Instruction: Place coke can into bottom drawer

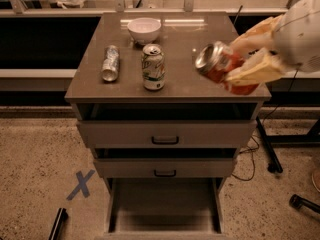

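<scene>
My gripper (240,59) comes in from the right and is shut on the coke can (219,65), a red-orange can with a silver end facing left. It holds the can tilted in the air over the cabinet top's right front part. The bottom drawer (165,204) is pulled out at the foot of the cabinet, and its flat floor shows nothing in it. The can is well above the drawer and to its right.
On the cabinet top (180,44) stand a white bowl (144,29), an upright white-green can (153,67) and a slim silver can (110,62) lying on its side. Two upper drawers with black handles (165,140) are slightly open. A blue X (80,184) marks the floor.
</scene>
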